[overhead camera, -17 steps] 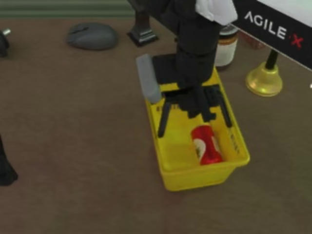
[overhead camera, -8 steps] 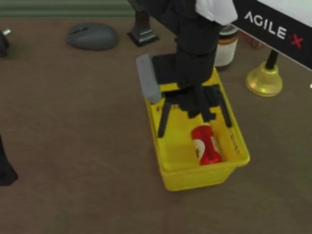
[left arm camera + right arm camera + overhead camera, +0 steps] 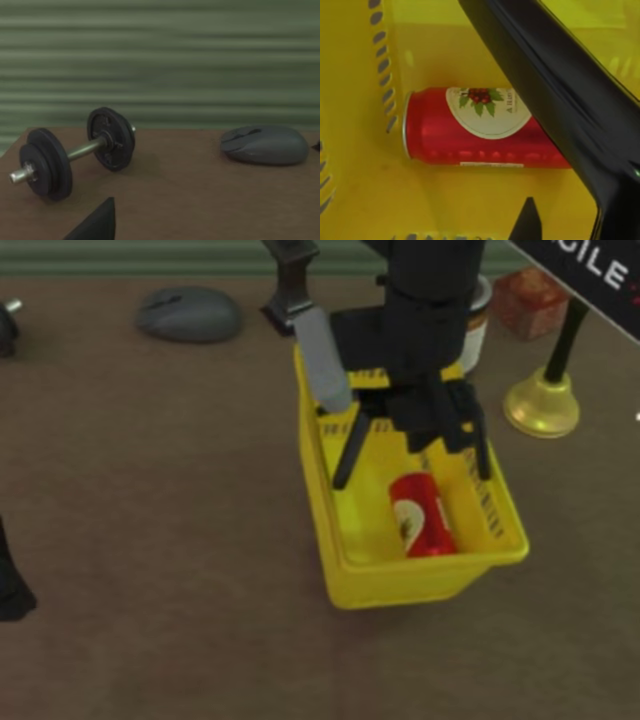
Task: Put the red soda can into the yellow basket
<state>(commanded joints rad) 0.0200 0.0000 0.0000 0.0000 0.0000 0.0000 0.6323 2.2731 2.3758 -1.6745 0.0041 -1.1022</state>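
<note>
The red soda can [image 3: 422, 517] lies on its side on the floor of the yellow basket [image 3: 400, 585]; the right wrist view shows the red soda can [image 3: 470, 127] with its white label up, against the yellow basket [image 3: 365, 200] wall. My right gripper [image 3: 432, 425] is down at the basket's far end, between the black handle bars [image 3: 350, 450], and seems shut on the basket there. One fingertip [image 3: 529, 222] shows beside the handle bar [image 3: 560, 100]. The can is free of the gripper. My left gripper [image 3: 10, 585] is parked at the left edge.
A grey mouse [image 3: 190, 313] and a dumbbell [image 3: 75, 155] lie at the far left. A white jar [image 3: 472, 335], a red-brown cube [image 3: 528, 300] and a golden bell [image 3: 541, 405] stand at the back right, close to the basket. A black stand [image 3: 290, 290] is behind it.
The right arm has risen and the basket has come up with it, looking larger and shifted toward the back. The can stayed inside. The left arm has not moved.
</note>
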